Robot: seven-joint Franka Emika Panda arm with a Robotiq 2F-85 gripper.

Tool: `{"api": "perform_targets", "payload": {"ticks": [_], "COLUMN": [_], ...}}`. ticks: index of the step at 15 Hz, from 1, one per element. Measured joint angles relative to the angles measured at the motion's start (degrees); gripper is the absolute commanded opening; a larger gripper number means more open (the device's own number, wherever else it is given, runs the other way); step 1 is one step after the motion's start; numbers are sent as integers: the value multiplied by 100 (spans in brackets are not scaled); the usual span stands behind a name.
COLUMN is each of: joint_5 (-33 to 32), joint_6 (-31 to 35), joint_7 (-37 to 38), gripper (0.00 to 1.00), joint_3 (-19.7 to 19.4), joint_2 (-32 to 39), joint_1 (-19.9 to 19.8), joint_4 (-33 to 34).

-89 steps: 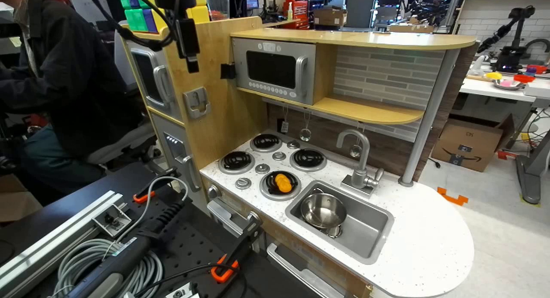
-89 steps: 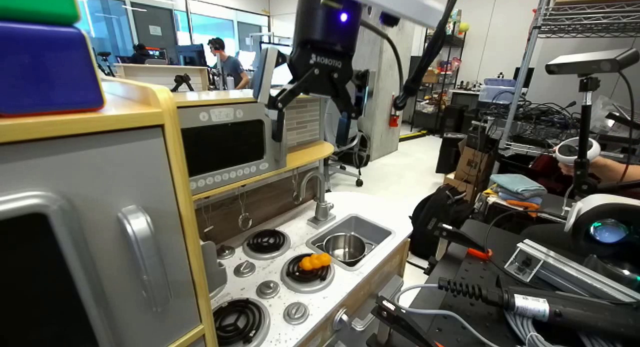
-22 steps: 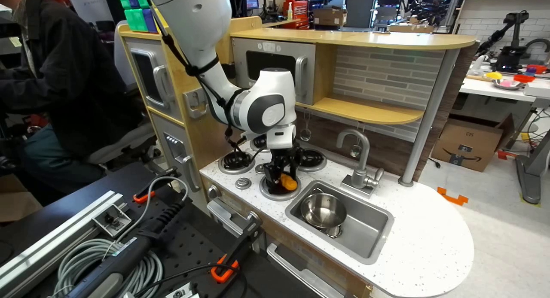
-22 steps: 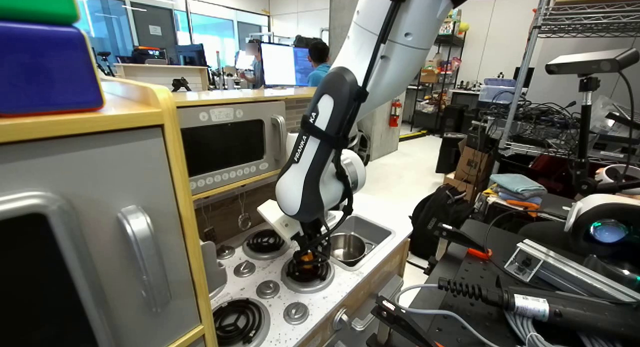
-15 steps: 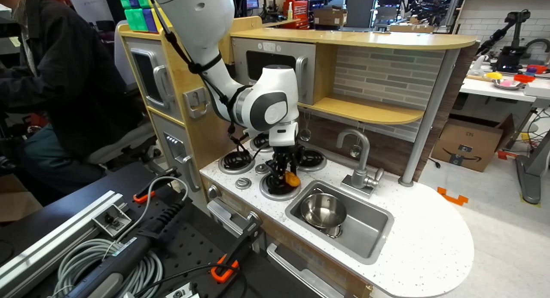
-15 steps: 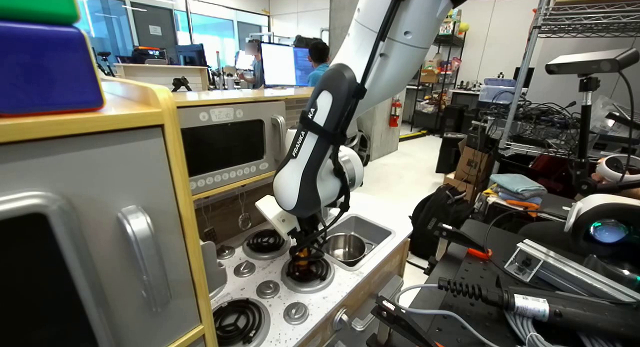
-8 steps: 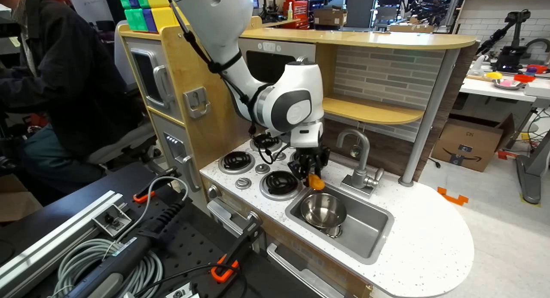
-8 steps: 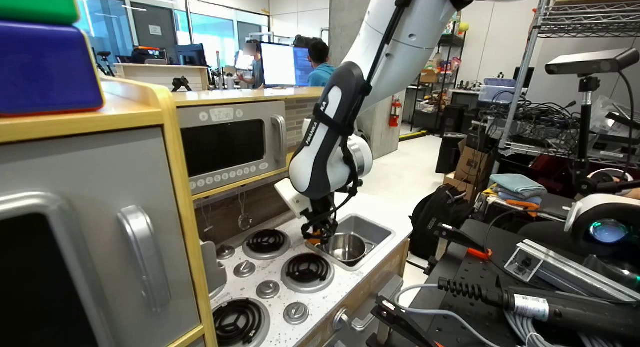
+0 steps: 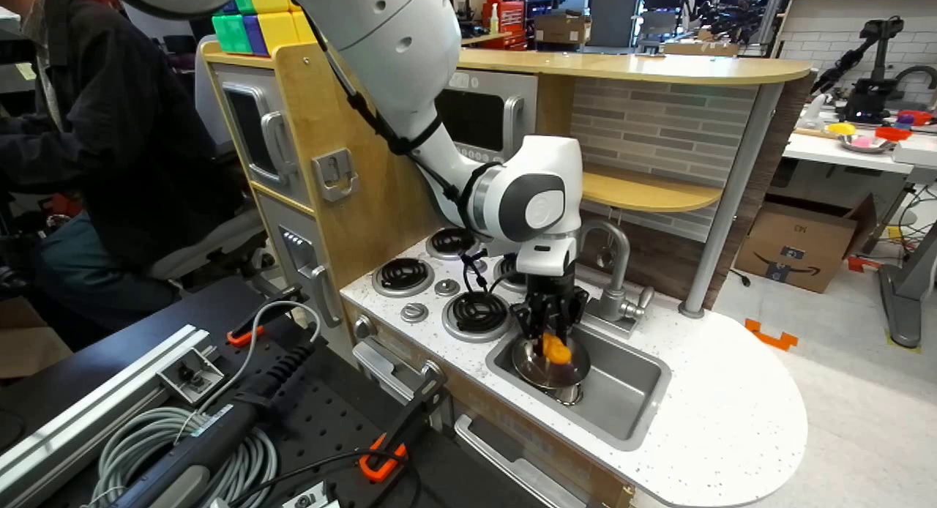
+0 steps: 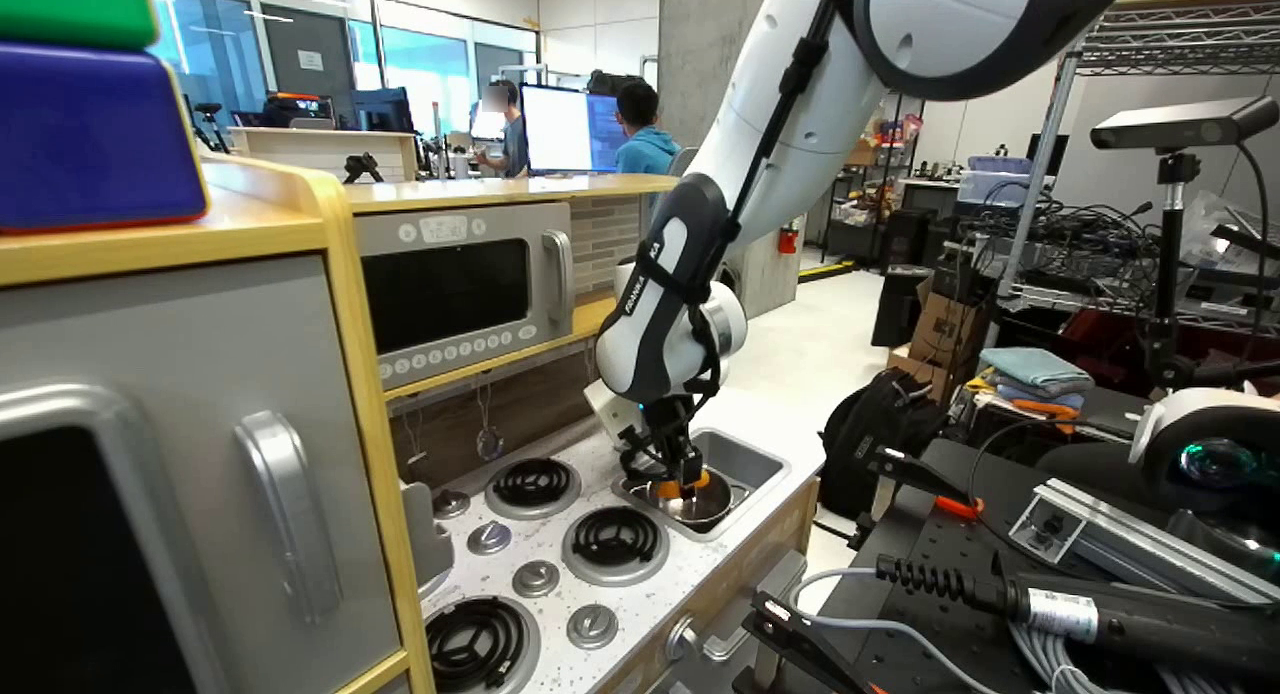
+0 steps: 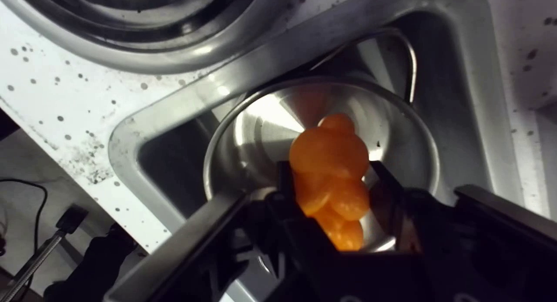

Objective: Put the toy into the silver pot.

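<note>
End effector point(image 11: 333, 169), one: you are pointing it down over the silver pot point(image 11: 404, 141), and its two fingers are pinching the toy point(image 11: 330, 154) from opposite sides.

Toy, one, orange, built of rounded lobes: you are holding it within the outline of the pot's mouth; whether it is touching the pot's inner surface, the views are not settling.

Silver pot, one, round, shiny: it is standing mouth upward in the sink basin point(image 9: 622, 402).

Sink basin, one, rectangular, grey: it is surrounding the pot.

Counter point(image 9: 717, 398), white, dark-speckled: it is framing the basin around the pot.

Burner point(image 9: 477, 314), black coil in a metal ring: it is lying near the pot, across the basin's rim.

Arm point(image 9: 399, 61), white and black: it is hanging above the pot in both exterior views.

Faucet point(image 9: 621, 270), grey, arched: it is standing near the pot, behind it in an exterior view.
</note>
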Motion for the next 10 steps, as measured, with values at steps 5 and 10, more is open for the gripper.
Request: {"api": "perform_targets", "payload": {"ticks": [5,10], "joint_5": [-169,-253], "joint_6": [-265,-276], "joint_7": [443,504], "gripper": [70,98], "joint_3": [-6,10], "joint_2": [535,791], "joint_1": [-2,-2], "joint_4": [577,899]}}
